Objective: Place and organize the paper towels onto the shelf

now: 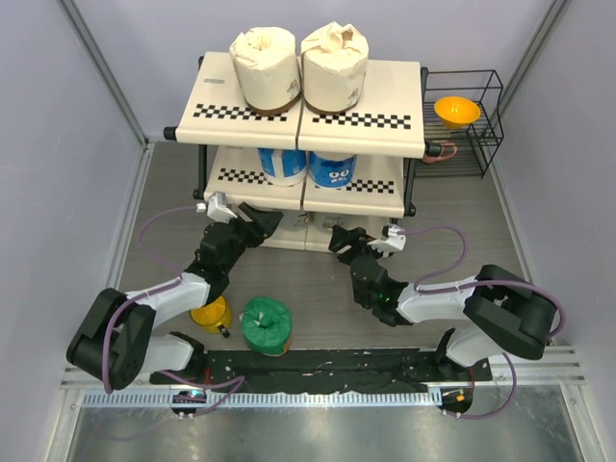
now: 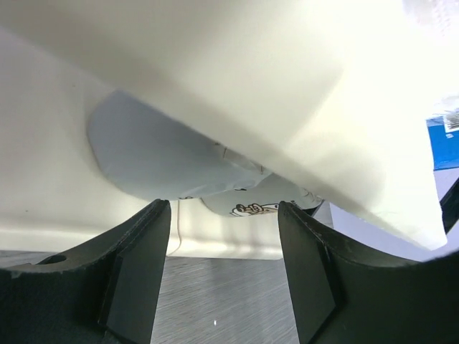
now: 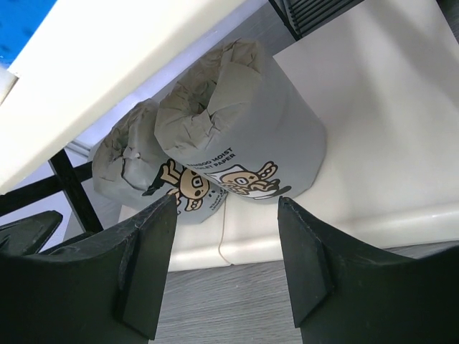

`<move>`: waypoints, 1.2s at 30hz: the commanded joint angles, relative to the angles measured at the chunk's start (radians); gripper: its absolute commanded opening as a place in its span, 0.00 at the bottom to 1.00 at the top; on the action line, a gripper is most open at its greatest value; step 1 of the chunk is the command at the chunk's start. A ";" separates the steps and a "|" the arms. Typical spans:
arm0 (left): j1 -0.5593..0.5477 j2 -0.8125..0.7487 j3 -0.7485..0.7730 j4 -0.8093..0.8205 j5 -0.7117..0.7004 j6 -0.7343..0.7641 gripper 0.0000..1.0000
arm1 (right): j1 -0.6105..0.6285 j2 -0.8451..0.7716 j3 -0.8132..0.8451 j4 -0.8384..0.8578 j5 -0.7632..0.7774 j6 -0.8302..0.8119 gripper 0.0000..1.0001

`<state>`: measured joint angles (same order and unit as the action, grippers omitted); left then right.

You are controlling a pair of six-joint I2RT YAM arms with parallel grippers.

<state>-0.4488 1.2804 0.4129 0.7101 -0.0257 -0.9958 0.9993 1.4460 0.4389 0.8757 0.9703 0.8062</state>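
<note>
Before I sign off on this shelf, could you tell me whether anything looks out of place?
One thing: the green roll sits on the table by the yellow mug, while the other six rolls stand in colour pairs on the shelf.

Grey rolls (image 3: 244,136) in crinkled matt paper, smooth cream shelf (image 3: 401,143)
</note>
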 commanded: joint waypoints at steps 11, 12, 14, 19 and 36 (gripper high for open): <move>-0.008 -0.289 -0.048 -0.156 0.012 0.008 0.67 | 0.038 -0.173 -0.040 -0.096 -0.001 -0.015 0.65; -0.008 -0.320 -0.058 -0.191 0.004 0.013 0.68 | 0.042 -0.188 -0.034 -0.140 -0.014 -0.018 0.65; -0.008 -0.424 -0.062 -0.298 -0.002 0.034 0.71 | 0.055 -0.237 -0.017 -0.208 -0.050 -0.019 0.65; -0.008 -0.620 -0.034 -0.572 -0.029 0.069 0.84 | 0.131 -0.311 0.106 -0.616 -0.065 0.070 0.67; -0.008 -0.886 0.099 -1.107 -0.135 0.160 1.00 | 0.541 -0.047 0.449 -0.965 -0.119 0.149 0.83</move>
<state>-0.4534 0.3935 0.4805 -0.3294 -0.1398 -0.8623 1.4971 1.3903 0.8364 -0.0639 0.8688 0.9318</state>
